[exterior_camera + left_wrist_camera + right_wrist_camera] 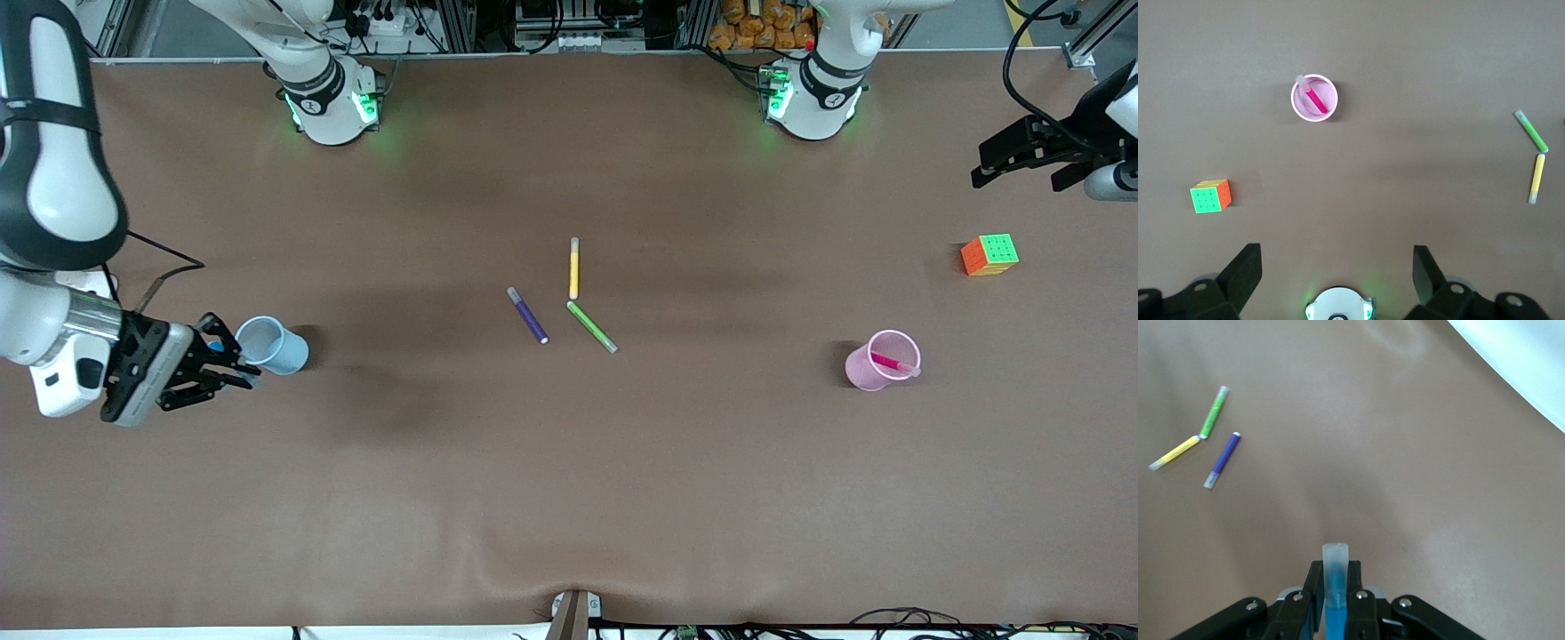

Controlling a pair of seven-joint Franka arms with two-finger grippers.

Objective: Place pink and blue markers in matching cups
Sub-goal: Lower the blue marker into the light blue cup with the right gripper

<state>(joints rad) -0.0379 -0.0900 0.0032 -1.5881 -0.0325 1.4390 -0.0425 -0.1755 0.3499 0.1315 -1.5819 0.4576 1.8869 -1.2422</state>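
1. Pink is settled: the pink marker (pixel 892 363) stands slanted inside the pink cup (pixel 867 366), near the left arm's end of the bench, with the colour cube (pixel 989 254) farther from the front camera, toward that end's corner.

2. Blue is the step in hand. The right gripper (pixel 222 364) has its fingers closed on the blue marker (pixel 1335 587), pale cap end poking out past the fingertips in the right wrist view.

3. The blue cup (pixel 271 345) stands at the right arm's end of the bench, and the right gripper hangs well above the height of its rim; from the front only a sliver of blue shows between the fingers.

4. My read of the next move: bring the marker over the cup's mouth, tip it closer to upright, then let go. The risk is clipping the rim and knocking the light cup over.

5. Left gripper (pixel 1022 160) waits up by the left arm's end, fingers spread wide and holding nothing.

6. Purple marker (pixel 527 315), yellow marker (pixel 574 268) and green marker (pixel 592 327) lie mid-bench.
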